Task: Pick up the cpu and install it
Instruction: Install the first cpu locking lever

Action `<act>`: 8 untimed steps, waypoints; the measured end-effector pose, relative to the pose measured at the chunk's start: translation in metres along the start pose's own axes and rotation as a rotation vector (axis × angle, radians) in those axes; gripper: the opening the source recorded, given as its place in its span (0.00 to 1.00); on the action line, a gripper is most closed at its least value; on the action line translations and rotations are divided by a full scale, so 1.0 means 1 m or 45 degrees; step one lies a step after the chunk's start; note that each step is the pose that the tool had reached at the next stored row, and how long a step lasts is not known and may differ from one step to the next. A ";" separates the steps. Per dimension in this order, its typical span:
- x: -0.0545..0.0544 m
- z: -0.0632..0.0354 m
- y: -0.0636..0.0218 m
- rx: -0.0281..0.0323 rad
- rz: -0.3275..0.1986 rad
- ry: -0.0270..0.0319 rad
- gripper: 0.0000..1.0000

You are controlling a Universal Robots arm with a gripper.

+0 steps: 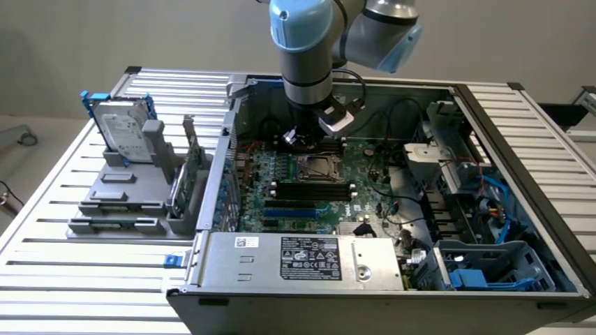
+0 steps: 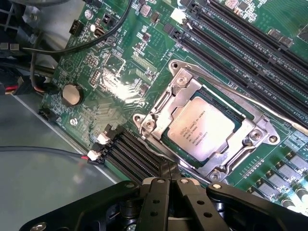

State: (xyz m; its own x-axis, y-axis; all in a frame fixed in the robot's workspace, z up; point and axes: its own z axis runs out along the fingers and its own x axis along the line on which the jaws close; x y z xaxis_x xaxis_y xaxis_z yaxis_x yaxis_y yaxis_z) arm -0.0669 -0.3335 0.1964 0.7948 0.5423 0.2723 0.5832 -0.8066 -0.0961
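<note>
Looking into an open computer case (image 1: 521,139), we see the arm's gripper (image 1: 294,137) at upper centre of the exterior view. It hangs low over the green motherboard (image 1: 317,192), just up and left of the socket (image 1: 315,166). Wrist view: its black fingers (image 2: 155,197) are pressed fully together w/ nothing between them. The cpu (image 2: 201,127) lies flat inside the socket's metal frame, silver printed top facing up, near the fingertips but not gripped. Black memory slots (image 2: 240,43) run beside it. A hard drive (image 1: 121,129) w/ blue frame stands upright outside the case, at the exterior view's left.
</note>
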 end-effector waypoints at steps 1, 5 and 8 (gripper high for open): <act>0.000 0.0000 0.0000 -0.0003 0.001 0.0001 0.11; 0.000 0.0000 0.0000 -0.0012 0.005 0.0002 0.11; 0.000 0.0001 0.0000 -0.0019 0.007 0.0004 0.11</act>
State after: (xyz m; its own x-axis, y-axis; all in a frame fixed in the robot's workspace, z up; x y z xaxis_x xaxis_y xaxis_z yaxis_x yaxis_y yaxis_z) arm -0.0668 -0.3335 0.1963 0.7980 0.5378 0.2721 0.5786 -0.8099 -0.0961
